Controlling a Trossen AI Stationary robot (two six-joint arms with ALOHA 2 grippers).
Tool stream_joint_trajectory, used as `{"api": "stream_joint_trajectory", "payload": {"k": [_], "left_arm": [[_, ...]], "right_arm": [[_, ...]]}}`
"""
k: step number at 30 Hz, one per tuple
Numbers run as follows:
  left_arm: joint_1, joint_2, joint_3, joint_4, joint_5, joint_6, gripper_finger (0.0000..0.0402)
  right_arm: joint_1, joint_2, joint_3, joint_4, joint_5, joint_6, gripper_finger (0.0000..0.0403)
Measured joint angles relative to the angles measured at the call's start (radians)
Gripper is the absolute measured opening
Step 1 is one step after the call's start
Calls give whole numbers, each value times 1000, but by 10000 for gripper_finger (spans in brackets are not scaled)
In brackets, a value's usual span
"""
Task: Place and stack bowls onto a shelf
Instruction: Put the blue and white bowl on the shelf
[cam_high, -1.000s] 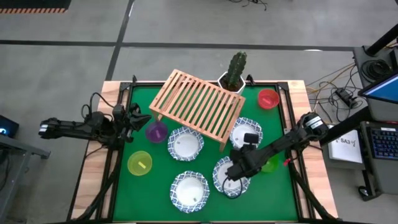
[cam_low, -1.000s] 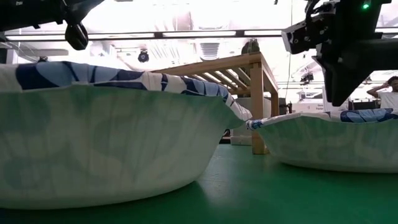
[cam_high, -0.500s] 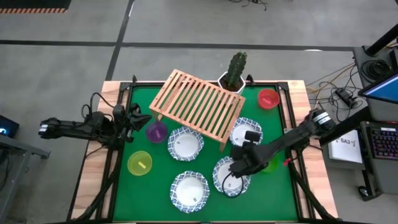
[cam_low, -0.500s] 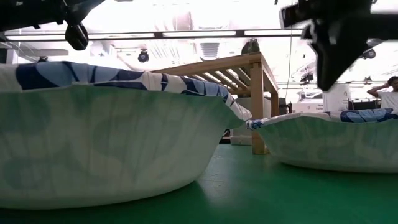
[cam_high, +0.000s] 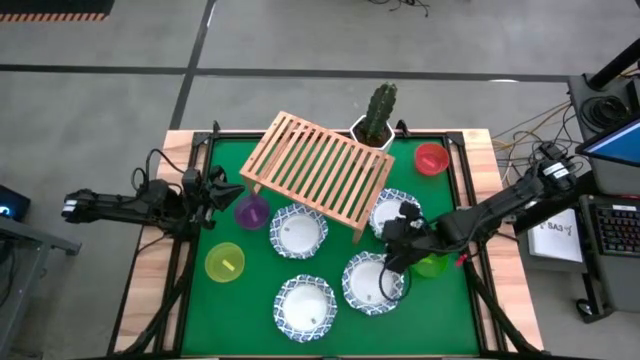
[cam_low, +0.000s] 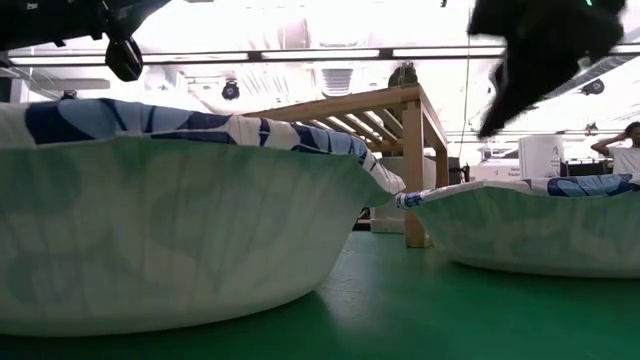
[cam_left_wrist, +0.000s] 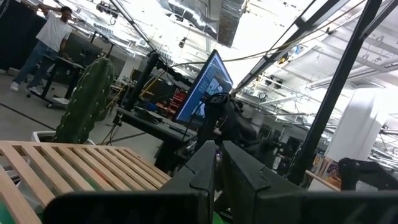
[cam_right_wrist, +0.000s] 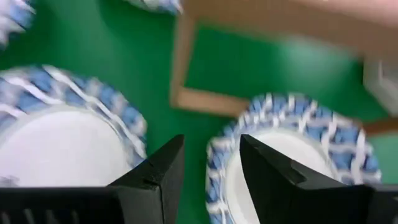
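Observation:
Four white bowls with blue rims sit on the green mat: one (cam_high: 298, 231) beside the shelf's near edge, one (cam_high: 306, 305) near the front, one (cam_high: 372, 283) at near right, one (cam_high: 398, 210) by the shelf's right leg. The purple bowl (cam_high: 251, 212), yellow-green bowl (cam_high: 225, 262), green bowl (cam_high: 433, 265) and red bowl (cam_high: 432, 158) stand apart. The wooden shelf (cam_high: 318, 172) stands at the far middle. My right gripper (cam_high: 392, 238) hovers open and empty between the two right white bowls (cam_right_wrist: 62, 137) (cam_right_wrist: 298, 149). My left gripper (cam_high: 215, 190) waits shut at the left edge.
A cactus in a white pot (cam_high: 377, 118) stands just behind the shelf's far right corner. The shelf's leg (cam_right_wrist: 181, 62) lies ahead of my right fingers. A person (cam_left_wrist: 46, 40) stands in the room beyond the table. The green mat (cam_high: 250, 300) is bare at near left.
My right gripper has risen from over the near-right white bowl and moved toward the far edge, to a spot between that bowl and the one by the shelf's leg. The bowls have stayed in place.

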Motion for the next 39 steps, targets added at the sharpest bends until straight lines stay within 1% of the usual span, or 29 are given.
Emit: {"api": "stream_joint_trajectory", "payload": {"k": [4, 8, 16, 18, 21, 29, 35, 39], "left_arm": [[0, 0, 0, 0, 0, 0, 11], [0, 0, 0, 0, -3, 0, 11], [0, 1, 0, 0, -7, 0, 11], [0, 1, 0, 0, -7, 0, 11], [0, 2, 0, -1, -8, 0, 11], [0, 2, 0, 0, -8, 0, 11], [0, 2, 0, 0, -8, 0, 11], [0, 2, 0, 0, -8, 0, 11]], "right_arm": [[-2, 6, -73, 19, -33, 53, 146], [-3, 40, -81, 30, -52, 54, 140], [-3, 142, -82, 47, -53, 50, 135], [-3, 165, -82, 47, -54, 50, 129], [-3, 180, -82, 46, -54, 50, 108], [-3, 150, -82, 38, -72, 46, 18], [-2, 97, -80, 24, -78, 43, 13], [-3, 39, -23, -101, -102, 42, 12]]}}
